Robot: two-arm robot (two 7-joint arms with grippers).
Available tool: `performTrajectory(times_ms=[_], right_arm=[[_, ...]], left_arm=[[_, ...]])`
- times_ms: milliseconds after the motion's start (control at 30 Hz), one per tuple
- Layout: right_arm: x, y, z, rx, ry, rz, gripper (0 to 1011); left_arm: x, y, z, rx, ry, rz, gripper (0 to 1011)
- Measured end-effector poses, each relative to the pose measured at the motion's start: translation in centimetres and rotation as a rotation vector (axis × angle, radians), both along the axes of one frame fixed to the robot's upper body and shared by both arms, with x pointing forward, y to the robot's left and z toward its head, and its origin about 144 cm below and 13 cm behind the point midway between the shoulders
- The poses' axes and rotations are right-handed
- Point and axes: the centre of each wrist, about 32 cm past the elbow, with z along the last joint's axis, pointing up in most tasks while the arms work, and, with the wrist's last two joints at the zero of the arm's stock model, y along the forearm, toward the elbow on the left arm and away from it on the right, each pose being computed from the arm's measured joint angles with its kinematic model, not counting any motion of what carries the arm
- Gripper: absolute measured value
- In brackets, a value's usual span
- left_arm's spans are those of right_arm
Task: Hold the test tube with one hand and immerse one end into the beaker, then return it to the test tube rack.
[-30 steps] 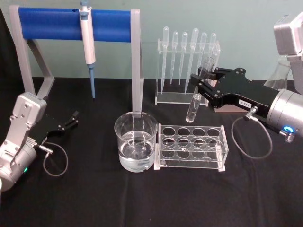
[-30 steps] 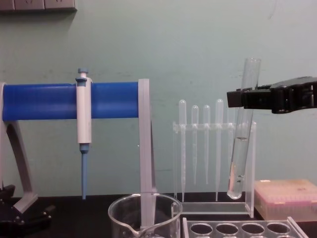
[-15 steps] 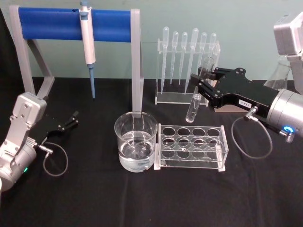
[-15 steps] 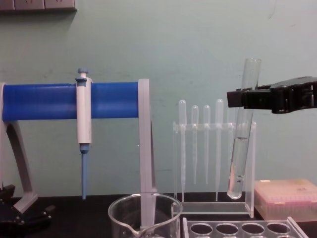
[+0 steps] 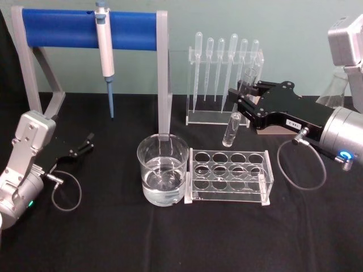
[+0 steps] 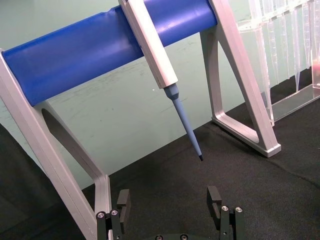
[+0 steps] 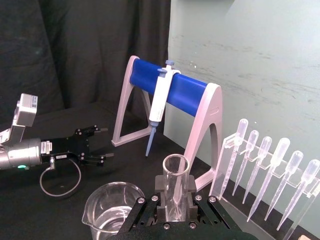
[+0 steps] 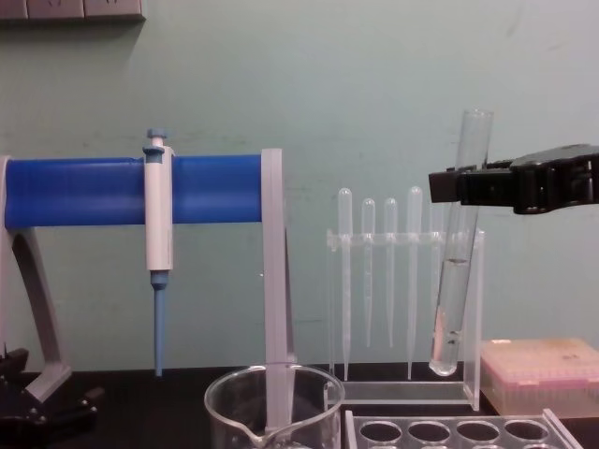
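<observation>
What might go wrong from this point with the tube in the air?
The right tool pinches the test tube near its top and it hangs tilted, so it may slip or swing. Moving towards the beaker, its rounded end could clip the rim or the test tube rack. The left tool lies parked, open, far left.

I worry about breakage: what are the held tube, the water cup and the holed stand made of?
The test tube, held up near the rack by the right end effector, looks like thin clear glass: glossy, with a rimmed lip. The beaker looks like thicker glass, with a spout. The rack seems clear acrylic: flat sheets, frosted edges. The left end effector rests open, far left.
</observation>
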Motion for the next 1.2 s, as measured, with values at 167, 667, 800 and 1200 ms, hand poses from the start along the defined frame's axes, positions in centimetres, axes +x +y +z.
performTrajectory(times_ms=[167, 667, 800, 1200], right_arm=[[0.00, 0.00, 0.00, 0.000, 0.000, 0.000, 225], [0.00, 0.00, 0.00, 0.000, 0.000, 0.000, 225], [0.00, 0.00, 0.00, 0.000, 0.000, 0.000, 225], [0.00, 0.00, 0.00, 0.000, 0.000, 0.000, 225]], left_arm=[[0.00, 0.00, 0.00, 0.000, 0.000, 0.000, 1000], [0.00, 0.00, 0.00, 0.000, 0.000, 0.000, 1000], [0.00, 0.00, 0.00, 0.000, 0.000, 0.000, 1000], [0.00, 0.00, 0.00, 0.000, 0.000, 0.000, 1000]])
